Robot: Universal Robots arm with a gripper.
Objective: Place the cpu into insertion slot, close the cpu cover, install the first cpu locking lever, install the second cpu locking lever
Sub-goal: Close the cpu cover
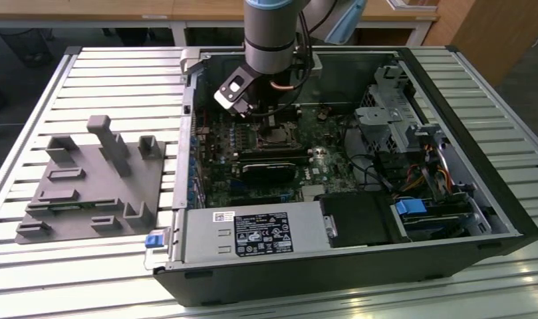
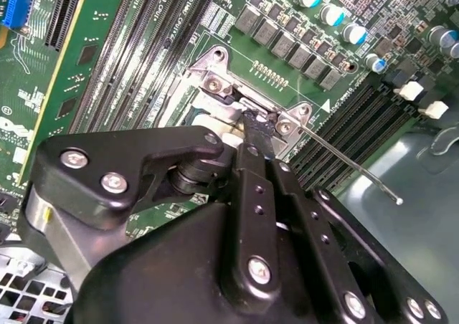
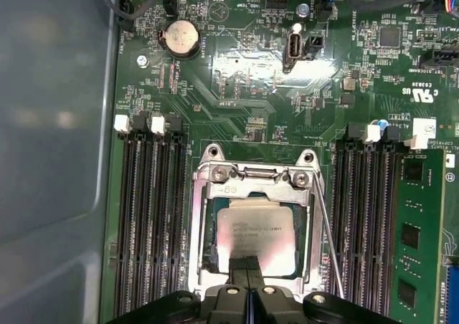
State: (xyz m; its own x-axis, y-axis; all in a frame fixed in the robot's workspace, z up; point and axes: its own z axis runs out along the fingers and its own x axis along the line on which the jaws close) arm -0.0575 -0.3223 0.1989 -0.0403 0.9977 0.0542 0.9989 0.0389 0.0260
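My claw (image 3: 244, 265) is clenched, fingers pressed together, tip at the edge of the cpu cover (image 3: 203, 216). The cover lies down around the cpu (image 3: 258, 231), which is seated in the socket. A thin locking lever (image 3: 327, 231) runs just beside the cover.
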